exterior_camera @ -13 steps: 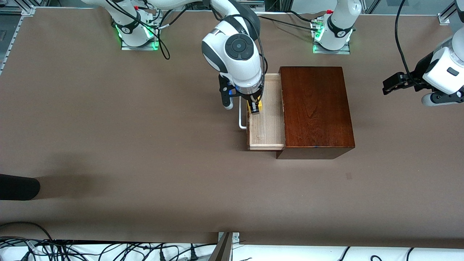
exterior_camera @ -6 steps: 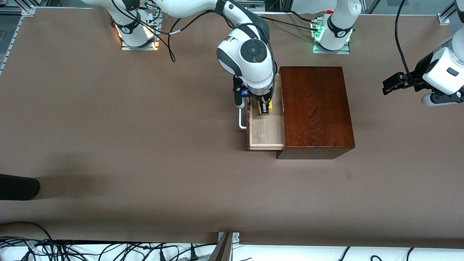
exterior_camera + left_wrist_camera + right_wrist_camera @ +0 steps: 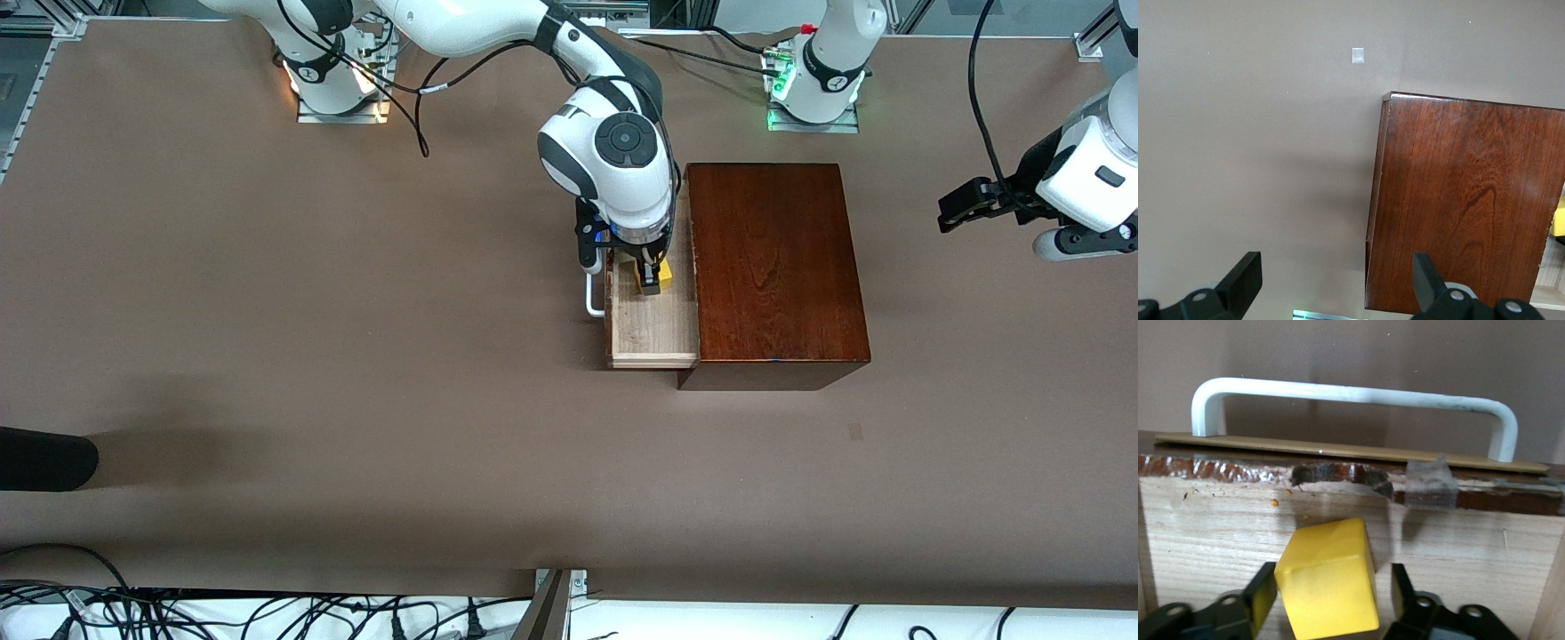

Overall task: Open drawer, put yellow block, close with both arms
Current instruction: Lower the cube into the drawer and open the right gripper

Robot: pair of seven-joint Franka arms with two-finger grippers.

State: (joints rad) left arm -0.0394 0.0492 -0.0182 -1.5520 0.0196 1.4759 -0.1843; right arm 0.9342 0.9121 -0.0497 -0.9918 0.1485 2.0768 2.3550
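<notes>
Status: the drawer (image 3: pixel 653 311) is pulled out of the box (image 3: pixel 775 267) toward the right arm's end of the table, so the opening step is done. Its pale tray shows at frame centre in the front view, with the white handle (image 3: pixel 593 293) at its outer edge.

Placement is in progress. The right gripper (image 3: pixel 651 277) is lowered into the tray. In the right wrist view its fingers (image 3: pixel 1261 597) flank the block (image 3: pixel 1328 577), and a slight gap shows on one side; whether they grip or have just let go cannot be told. The block sits in the drawer, low over the tray floor; contact with the floor cannot be confirmed.

Remaining, by judgement: clear the right gripper from the tray, then push the drawer shut with both arms.

The left gripper (image 3: pixel 969 204) waits at the right edge of the front view, over bare table (image 3: pixel 356 356), jaws spread and empty.

Obstructions: the right gripper stands inside the drawer's path and must lift out before closing. A dark object (image 3: pixel 44 458) lies at the left edge, well apart from the box.
</notes>
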